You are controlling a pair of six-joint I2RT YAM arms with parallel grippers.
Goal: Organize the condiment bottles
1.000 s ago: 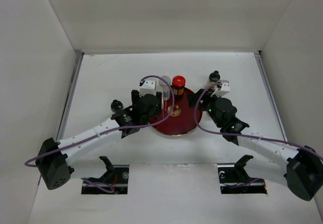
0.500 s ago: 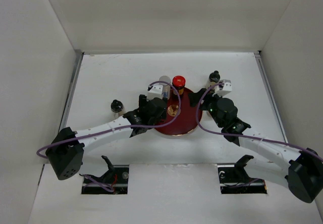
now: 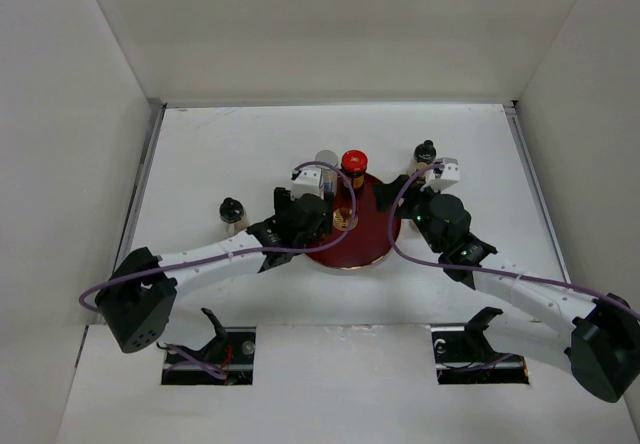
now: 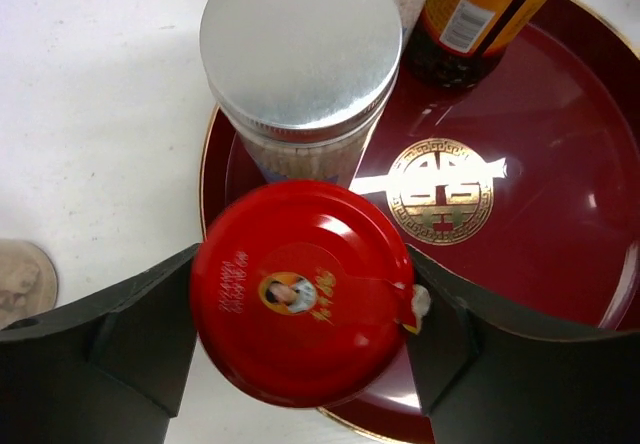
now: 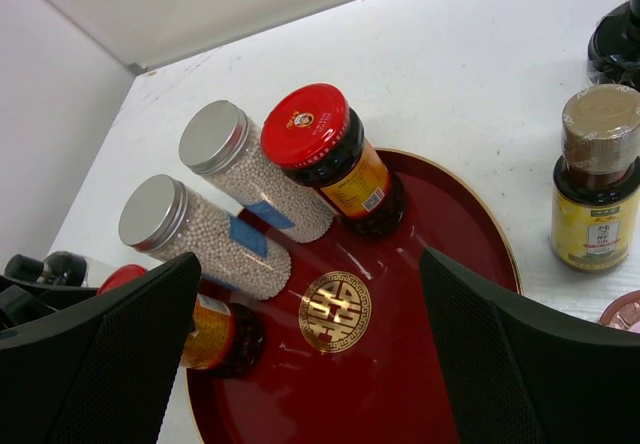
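The left gripper (image 4: 305,324) straddles a small red-capped jar (image 4: 290,264) that stands upright at the near-left edge of the round dark red tray (image 5: 430,224). Its fingers sit close on either side beneath the cap, and it cannot be told whether they press the glass. At the tray's right side, the right gripper (image 5: 310,279) hangs spread wide with nothing between its fingers. Just beyond the small jar stand two silver-capped jars (image 5: 213,136) of pale pellets. Another red-capped jar of the same size with dark contents stands by the far rim. On the white table (image 3: 220,144), a yellow-labelled bottle (image 5: 597,179) stands to the tray's right. One black-capped bottle (image 3: 425,150) stands farther back, and another black-capped one (image 3: 231,207) to the left.
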